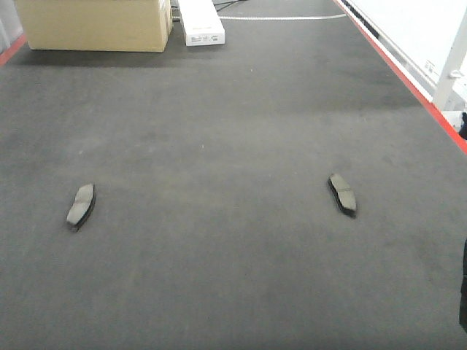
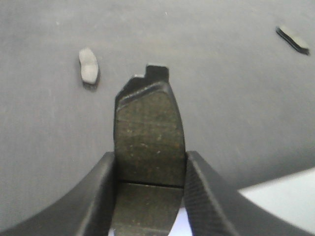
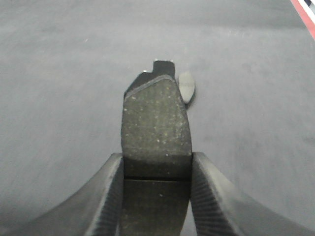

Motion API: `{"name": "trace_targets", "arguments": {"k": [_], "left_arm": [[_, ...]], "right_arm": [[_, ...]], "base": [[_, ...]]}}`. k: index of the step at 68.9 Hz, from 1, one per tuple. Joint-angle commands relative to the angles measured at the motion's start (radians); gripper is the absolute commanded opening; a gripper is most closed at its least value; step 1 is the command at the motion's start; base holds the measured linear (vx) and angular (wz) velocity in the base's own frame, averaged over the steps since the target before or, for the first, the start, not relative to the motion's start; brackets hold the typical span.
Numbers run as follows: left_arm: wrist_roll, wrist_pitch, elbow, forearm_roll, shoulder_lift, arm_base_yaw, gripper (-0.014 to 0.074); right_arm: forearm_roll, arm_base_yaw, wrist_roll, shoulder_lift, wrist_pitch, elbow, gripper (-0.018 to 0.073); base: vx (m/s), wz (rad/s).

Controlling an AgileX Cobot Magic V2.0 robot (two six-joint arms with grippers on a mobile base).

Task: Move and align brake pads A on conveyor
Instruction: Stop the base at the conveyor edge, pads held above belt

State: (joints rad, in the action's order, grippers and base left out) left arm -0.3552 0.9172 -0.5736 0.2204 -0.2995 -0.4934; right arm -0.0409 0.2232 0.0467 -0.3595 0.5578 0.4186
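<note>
- Holding one brake pad each: left gripper (image 2: pixel 147 196) has its jaws clamped on the sides of a held pad (image 2: pixel 147 137), friction face up, tab pointing away from the wrist; right gripper (image 3: pixel 156 196) is clamped likewise on a second held pad (image 3: pixel 156 128).
- Both held pads hang above the conveyor (image 1: pixel 219 131), apparently carried flat so they can be set down in line with the resting ones.
- Two pads lie on the conveyor: left resting pad (image 1: pixel 80 205) and right resting pad (image 1: pixel 343 193), well apart, each skewed inward.
- Front view shows neither gripper nor held pads; only the wrist views reveal the grips.
- Front view alone shows a cardboard box (image 1: pixel 95 23) and white box (image 1: pixel 201 22) at the conveyor's far end.
</note>
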Motion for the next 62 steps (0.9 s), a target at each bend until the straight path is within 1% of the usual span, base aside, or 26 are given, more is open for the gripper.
{"name": "trace_targets", "arguments": {"k": [1, 31, 62], "left_arm": [[-0.001, -0.088, -0.03, 0.014, -0.012, -0.004, -0.0006], [-0.001, -0.088, -0.03, 0.014, -0.012, -0.004, -0.0006], [-0.001, -0.088, -0.03, 0.014, -0.012, -0.004, -0.0006]], "right_arm": [[-0.007, -0.002, 0.0, -0.006, -0.091, 0.032, -0.0004], [-0.007, -0.002, 0.0, -0.006, -0.091, 0.032, -0.0004], [-0.007, -0.002, 0.0, -0.006, -0.091, 0.032, -0.0004]], "base": [[0.29, -0.01], [0.22, 0.02], [0.08, 0.04]]}}
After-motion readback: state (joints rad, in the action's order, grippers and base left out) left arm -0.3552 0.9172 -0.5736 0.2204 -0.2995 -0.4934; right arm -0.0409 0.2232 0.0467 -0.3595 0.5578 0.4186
